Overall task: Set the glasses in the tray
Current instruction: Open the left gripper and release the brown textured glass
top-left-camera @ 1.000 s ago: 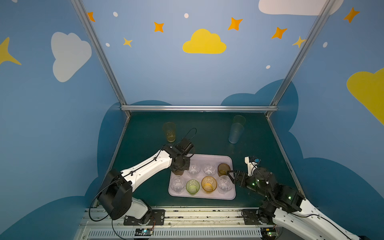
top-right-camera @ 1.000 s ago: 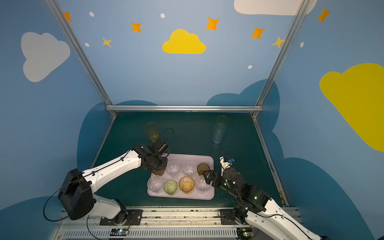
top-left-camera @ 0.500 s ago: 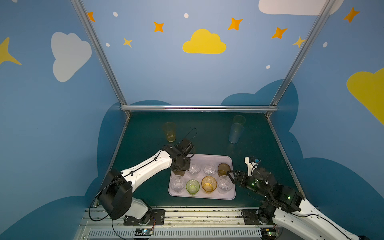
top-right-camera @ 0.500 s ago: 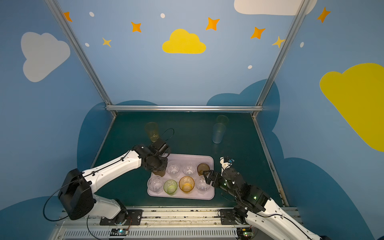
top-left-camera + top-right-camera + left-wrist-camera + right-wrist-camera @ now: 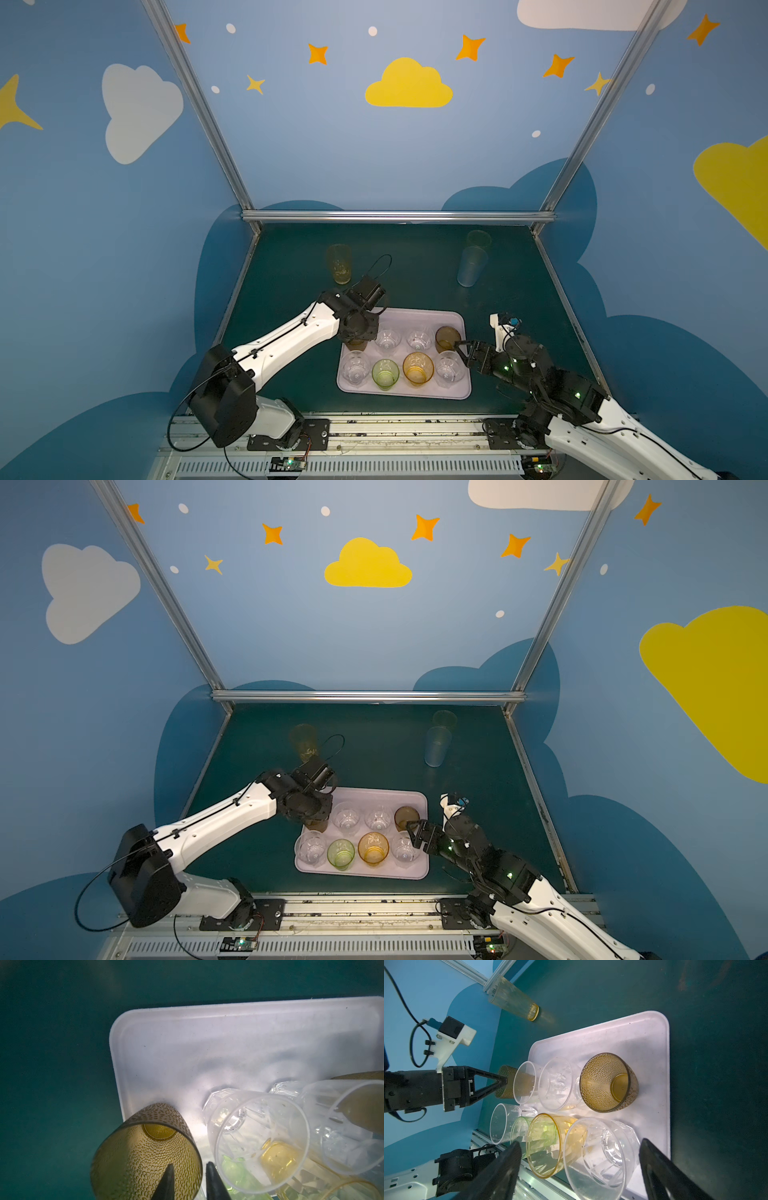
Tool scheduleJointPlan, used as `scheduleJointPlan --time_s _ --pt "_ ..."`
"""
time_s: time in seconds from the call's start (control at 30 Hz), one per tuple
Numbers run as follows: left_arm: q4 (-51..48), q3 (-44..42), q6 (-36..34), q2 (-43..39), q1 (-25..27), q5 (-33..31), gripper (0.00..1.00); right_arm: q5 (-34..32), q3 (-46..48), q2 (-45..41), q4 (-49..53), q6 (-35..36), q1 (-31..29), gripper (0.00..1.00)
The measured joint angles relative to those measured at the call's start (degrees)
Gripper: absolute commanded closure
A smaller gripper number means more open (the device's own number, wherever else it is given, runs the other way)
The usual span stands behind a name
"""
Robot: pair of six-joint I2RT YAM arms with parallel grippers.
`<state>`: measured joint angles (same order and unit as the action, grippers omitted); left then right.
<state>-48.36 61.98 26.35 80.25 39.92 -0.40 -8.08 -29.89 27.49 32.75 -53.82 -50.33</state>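
The pale lilac tray [image 5: 419, 311] [image 5: 374, 791] holds several short glasses in two rows. A brown dimpled glass [image 5: 145, 1153] [image 5: 356, 344] stands in its far left corner. My left gripper [image 5: 190, 1169] [image 5: 505, 1082] straddles that glass's rim, one finger inside and one outside, slightly open with a gap on each side. My right gripper [image 5: 580, 1144] [image 5: 461, 352] is wide open around a clear faceted glass [image 5: 602, 1157] [image 5: 449, 370] at the near right corner, not touching it. Tall yellow [image 5: 338, 264], pale blue [image 5: 471, 266] and green [image 5: 478, 239] glasses stand on the mat behind.
The tray's back strip [image 5: 228, 1043] is bare. A second brown glass [image 5: 609, 1082] stands just beyond the right gripper's fingers. Metal frame rails [image 5: 395, 216] edge the dark green mat [image 5: 415, 270], and the arm bases sit on the front rail.
The left gripper's jaws have parted a little, letting go of the brown glass's rim. The left arm has shifted slightly, and the right gripper is unchanged.
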Motion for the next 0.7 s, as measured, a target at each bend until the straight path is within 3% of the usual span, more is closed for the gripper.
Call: scheduleJointPlan --time_s 0.33,0.43,0.7 --pt "-0.76 3.43 -0.24 -2.62 -0.07 -2.12 0.62 0.20 -1.95 1.95 0.33 0.31 0.33 0.12" --pt "-1.27 7.30 -0.94 -1.70 -0.20 -3.39 0.51 0.20 -3.72 2.19 0.35 1.11 0.37 0.12" --pt "-1.25 17.05 -3.39 3.85 -1.97 -6.43 0.32 -0.57 -7.19 2.19 1.88 5.55 0.37 0.12"
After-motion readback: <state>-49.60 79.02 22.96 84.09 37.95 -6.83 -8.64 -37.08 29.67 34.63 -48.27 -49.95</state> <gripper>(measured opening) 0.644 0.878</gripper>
